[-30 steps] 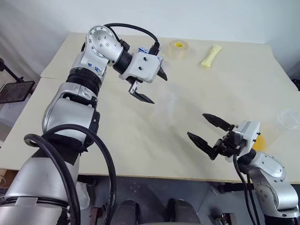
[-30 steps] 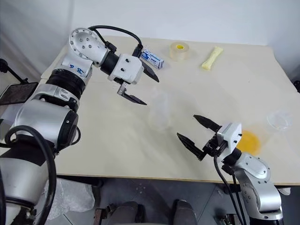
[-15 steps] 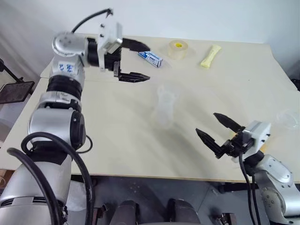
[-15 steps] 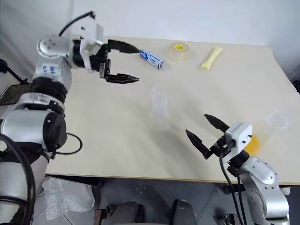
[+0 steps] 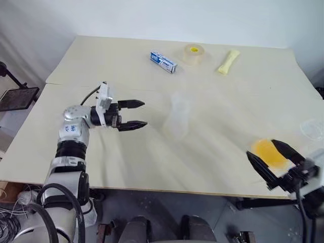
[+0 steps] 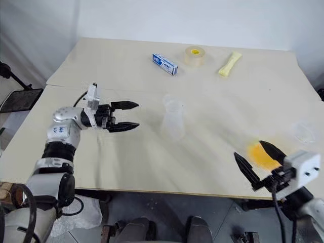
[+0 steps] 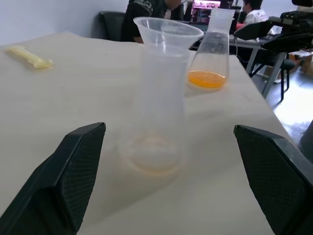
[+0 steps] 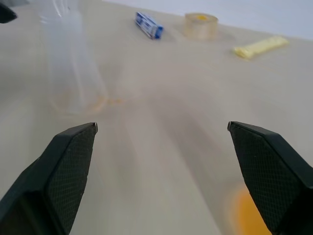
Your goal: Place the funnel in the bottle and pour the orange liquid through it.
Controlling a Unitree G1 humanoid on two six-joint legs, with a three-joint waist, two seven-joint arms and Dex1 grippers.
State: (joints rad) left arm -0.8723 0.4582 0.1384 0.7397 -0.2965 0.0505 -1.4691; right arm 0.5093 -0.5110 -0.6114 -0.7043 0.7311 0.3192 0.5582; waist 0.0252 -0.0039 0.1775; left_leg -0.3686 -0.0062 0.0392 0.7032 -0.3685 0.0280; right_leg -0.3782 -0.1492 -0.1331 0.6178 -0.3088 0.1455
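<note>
The bottle (image 6: 173, 119) stands upright near the middle of the table (image 6: 212, 61), a clear funnel (image 7: 167, 33) seated in its neck. It looks empty, though a faint orange tinge at its base is hard to read. The left gripper (image 6: 125, 116) sits level to the bottle's left, pointing at it, fingers spread wide with nothing between them. To the bottle's right, near the table's front edge, a second flask (image 7: 211, 55) holds the orange liquid (image 5: 267, 151). The right gripper (image 5: 273, 158) hovers just in front of that flask, jaws spread and empty. Behind the bottle lie a blue box (image 5: 163, 61), a tape roll (image 5: 192, 53) and a yellow packet (image 5: 228, 60). The clear ring at the bottle's far right is the second flask's mouth.
</note>
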